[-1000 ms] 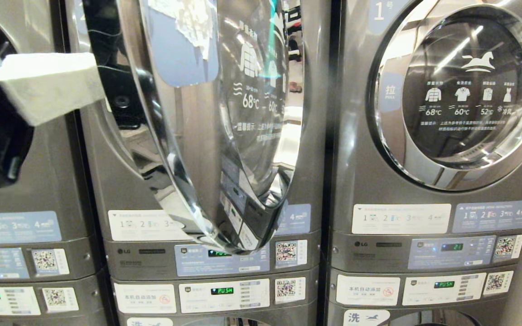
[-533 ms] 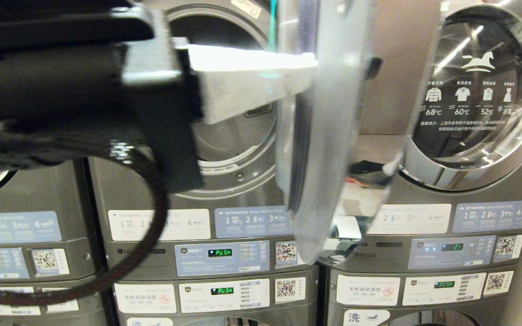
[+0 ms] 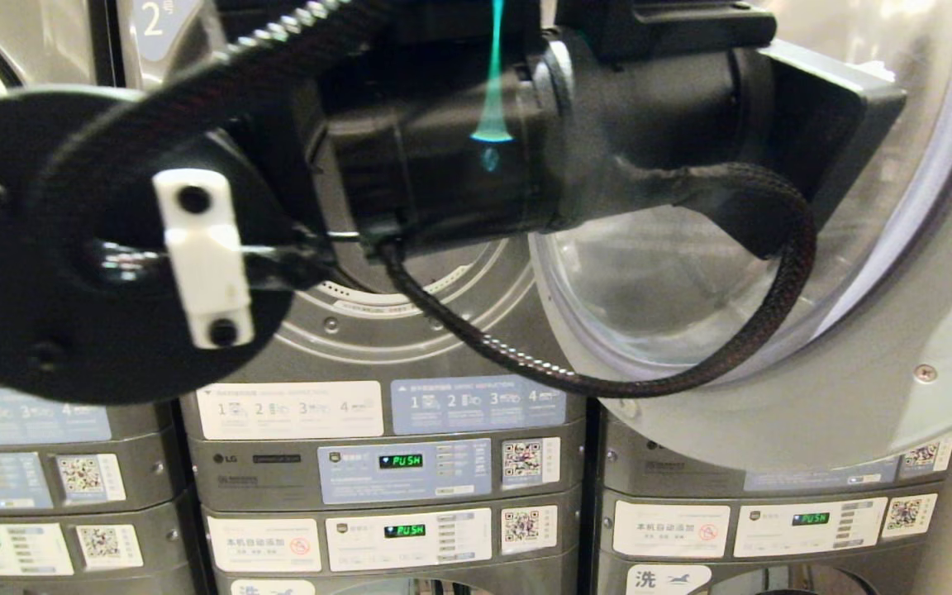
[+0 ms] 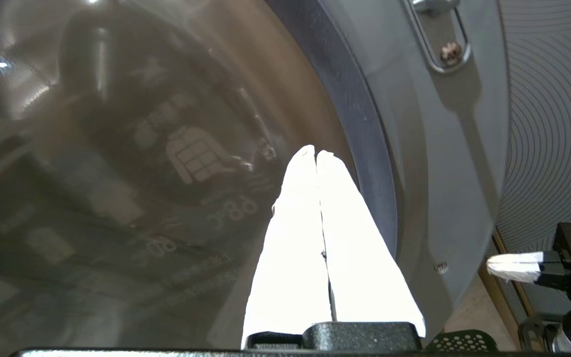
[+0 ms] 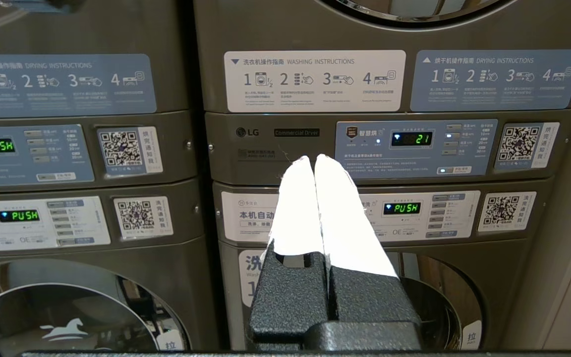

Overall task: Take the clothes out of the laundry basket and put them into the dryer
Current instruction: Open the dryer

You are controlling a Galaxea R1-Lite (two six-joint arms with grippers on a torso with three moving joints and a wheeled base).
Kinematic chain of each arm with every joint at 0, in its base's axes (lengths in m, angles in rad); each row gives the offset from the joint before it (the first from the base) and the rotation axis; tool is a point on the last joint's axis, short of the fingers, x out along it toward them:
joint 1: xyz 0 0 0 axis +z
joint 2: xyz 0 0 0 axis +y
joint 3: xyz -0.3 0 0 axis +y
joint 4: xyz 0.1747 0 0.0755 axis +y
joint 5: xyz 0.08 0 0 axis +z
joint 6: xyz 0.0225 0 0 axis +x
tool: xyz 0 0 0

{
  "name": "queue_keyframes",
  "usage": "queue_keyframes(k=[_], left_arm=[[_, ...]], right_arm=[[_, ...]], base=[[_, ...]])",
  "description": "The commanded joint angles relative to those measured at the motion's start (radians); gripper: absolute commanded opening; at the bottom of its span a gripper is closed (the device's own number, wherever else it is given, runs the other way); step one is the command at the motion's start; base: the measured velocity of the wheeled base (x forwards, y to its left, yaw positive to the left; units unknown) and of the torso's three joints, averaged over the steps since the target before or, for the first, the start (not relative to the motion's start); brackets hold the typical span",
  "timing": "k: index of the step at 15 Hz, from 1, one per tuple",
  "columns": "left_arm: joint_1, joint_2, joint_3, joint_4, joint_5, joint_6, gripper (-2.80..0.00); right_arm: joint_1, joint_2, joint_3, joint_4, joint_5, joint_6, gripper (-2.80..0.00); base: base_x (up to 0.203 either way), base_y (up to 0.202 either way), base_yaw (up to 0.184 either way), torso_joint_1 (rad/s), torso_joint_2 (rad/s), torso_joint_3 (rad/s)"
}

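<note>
Dryer: the dark grey LG dryer marked 2 [image 3: 377,330] stands in the middle of the row in my head view, its round drum opening partly hidden behind my left arm.
Door: its large chrome-rimmed round glass door [image 3: 782,330] is swung wide open to the right, inner side toward me, covering the upper part of the neighbouring machine.
Door close up: in my left wrist view the curved glass with white garment icons and degree marks, read in reverse, fills most of the picture [image 4: 117,173]; the grey inner frame runs beside it.
Left pincer: my left pincer [image 4: 316,154] has its two white fingers pressed together, holding nothing, tips right at the edge of the glass; I cannot tell whether they touch it.
Left arm: the black arm [image 3: 443,149] reaches across the dryer's opening toward the door, a braided cable looping beneath it.
Right pincer: my right pincer [image 5: 314,159] is closed and empty, low in front of the control panels of the grey stacked machine to the right [image 5: 414,144].
Panels: green PUSH displays [image 3: 404,461] glow below the dryer.
</note>
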Motion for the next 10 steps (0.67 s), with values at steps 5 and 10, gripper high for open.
queue_keyframes(k=[5, 10], left_arm=[[0.005, 0.17, -0.129, -0.003, 0.01, 0.007, -2.8], [0.141, 0.103, -0.114, -0.002, 0.011, 0.034, -2.8]], right_arm=[[0.0, 0.0, 0.0, 0.0, 0.0, 0.002, -2.8], [0.0, 0.0, 0.0, 0.0, -0.001, 0.002, -2.8]], base=[[0.0, 0.0, 0.0, 0.0, 0.0, 0.0], [0.0, 0.0, 0.0, 0.0, 0.0, 0.0]])
